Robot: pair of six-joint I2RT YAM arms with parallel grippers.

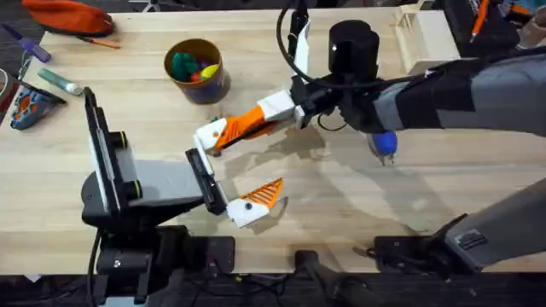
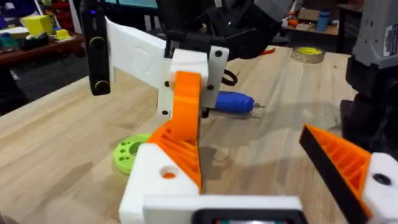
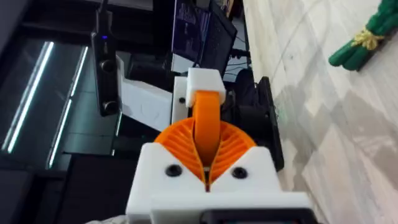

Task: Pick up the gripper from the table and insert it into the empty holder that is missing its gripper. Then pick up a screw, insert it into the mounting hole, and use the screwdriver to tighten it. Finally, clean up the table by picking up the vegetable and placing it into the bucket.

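The table [image 1: 358, 196] lies under both my arms. My left gripper [image 1: 230, 170] has its jaws spread wide, while my right gripper [image 1: 243, 126] reaches across and is closed on the gripper wedge [image 2: 177, 148], nose to nose with my left arm's far jaw. The bucket [image 1: 198, 70] stands well behind my right jaws, off to their side. The screwdriver [image 2: 233, 102] lies behind my right jaws, close under that arm. The holder [image 2: 155, 186] is the white bracket of that far left jaw. The wedge looks to be in it, since orange shows through its mounting hole, though I cannot tell whether it is fully home. The vegetable [image 3: 357, 40] lies off to one side of my right jaws, apart from everything I hold. My worry is the release: if the ribbed pads drag as they part, the wedge could slide back out or tilt. Then its bore would not line up with the hole and a screw would jam. Pushing harder could instead shove my left jaw aside.
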